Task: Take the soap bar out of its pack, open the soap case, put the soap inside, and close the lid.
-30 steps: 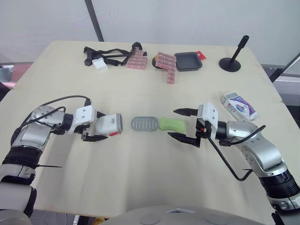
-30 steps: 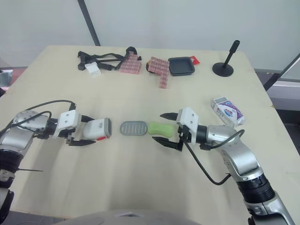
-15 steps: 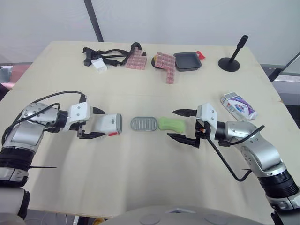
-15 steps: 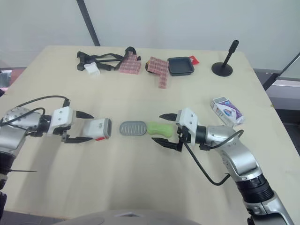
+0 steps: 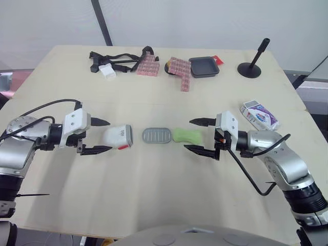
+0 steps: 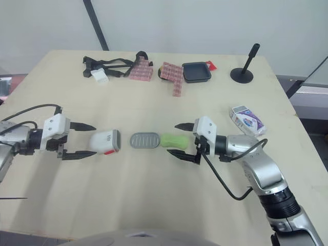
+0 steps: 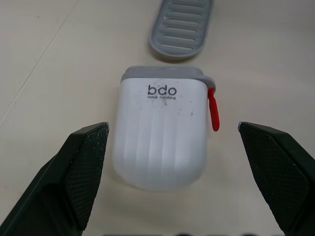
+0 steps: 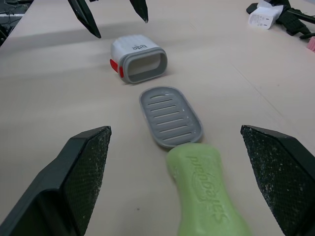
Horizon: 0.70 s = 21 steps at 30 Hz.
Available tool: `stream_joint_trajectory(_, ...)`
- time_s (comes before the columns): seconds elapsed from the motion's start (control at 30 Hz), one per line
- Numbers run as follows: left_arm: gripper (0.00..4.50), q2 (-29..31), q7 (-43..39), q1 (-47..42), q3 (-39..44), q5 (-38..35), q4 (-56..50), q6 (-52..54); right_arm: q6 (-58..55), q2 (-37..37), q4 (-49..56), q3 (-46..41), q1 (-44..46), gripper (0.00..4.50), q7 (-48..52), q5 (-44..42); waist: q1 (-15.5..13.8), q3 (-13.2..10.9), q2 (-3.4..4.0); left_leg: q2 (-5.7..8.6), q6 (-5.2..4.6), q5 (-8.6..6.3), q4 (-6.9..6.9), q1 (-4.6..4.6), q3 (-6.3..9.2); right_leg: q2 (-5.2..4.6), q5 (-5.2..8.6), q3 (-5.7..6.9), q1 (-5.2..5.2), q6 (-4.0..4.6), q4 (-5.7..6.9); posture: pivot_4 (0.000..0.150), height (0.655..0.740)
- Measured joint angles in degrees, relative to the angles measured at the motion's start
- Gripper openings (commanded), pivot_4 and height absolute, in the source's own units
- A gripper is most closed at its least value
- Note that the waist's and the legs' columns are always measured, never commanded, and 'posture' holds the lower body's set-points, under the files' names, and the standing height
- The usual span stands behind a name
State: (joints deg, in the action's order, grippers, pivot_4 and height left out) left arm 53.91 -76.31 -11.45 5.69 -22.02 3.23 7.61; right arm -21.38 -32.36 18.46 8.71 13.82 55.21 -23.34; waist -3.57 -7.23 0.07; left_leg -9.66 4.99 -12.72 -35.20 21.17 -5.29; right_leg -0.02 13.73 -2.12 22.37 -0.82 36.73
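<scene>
A white soap case with a red tab lies on its side on the table, its open mouth facing the grey ribbed tray. The green soap bar lies just right of the tray, one end touching it. My left gripper stands open a little to the left of the case, clear of it. Just right of the soap, my right gripper is open, with its fingertips astride the soap's end. The soap's pack lies at the right.
At the table's far edge lie a black strap with a white block, pink patterned packets, a black square dish and a black stand. Bare tabletop stretches in front of both grippers.
My left gripper has risen a little near the white case, still open. The case stays on the table. The right gripper has hardly moved.
</scene>
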Motion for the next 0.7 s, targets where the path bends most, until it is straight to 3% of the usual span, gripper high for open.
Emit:
stream_joint_trajectory(0.2,4.47,-5.2,3.4,2.9,6.5,-9.9,-9.8,3.4,-2.2,-1.0,-1.4,2.5,3.7,4.50,-0.9,3.4,0.4,0.0,0.01,0.04,0.00,-0.01,0.04,0.19,-0.02,0.03,0.00,-0.05,-0.02,0.00,-0.03,0.150,0.7400)
stream_joint_trajectory(0.37,4.47,-6.7,3.3,10.9,7.4,-10.3,-12.3,2.4,-8.8,-4.1,-1.2,5.7,6.7,4.50,-0.9,5.6,0.5,0.0,0.00,0.00,0.02,0.00,0.14,0.18,0.00,0.05,0.00,0.00,-0.02,0.00,-0.18,0.150,0.7400)
stream_joint_trajectory(0.7,4.47,-6.6,4.2,12.1,9.1,-9.5,-13.5,0.7,-17.8,-5.7,0.8,15.6,17.1,4.50,0.5,10.7,0.5,0.0,0.00,0.01,0.07,0.05,0.22,-0.19,0.00,0.05,-0.01,-0.01,-0.12,0.00,-0.16,0.150,0.7400)
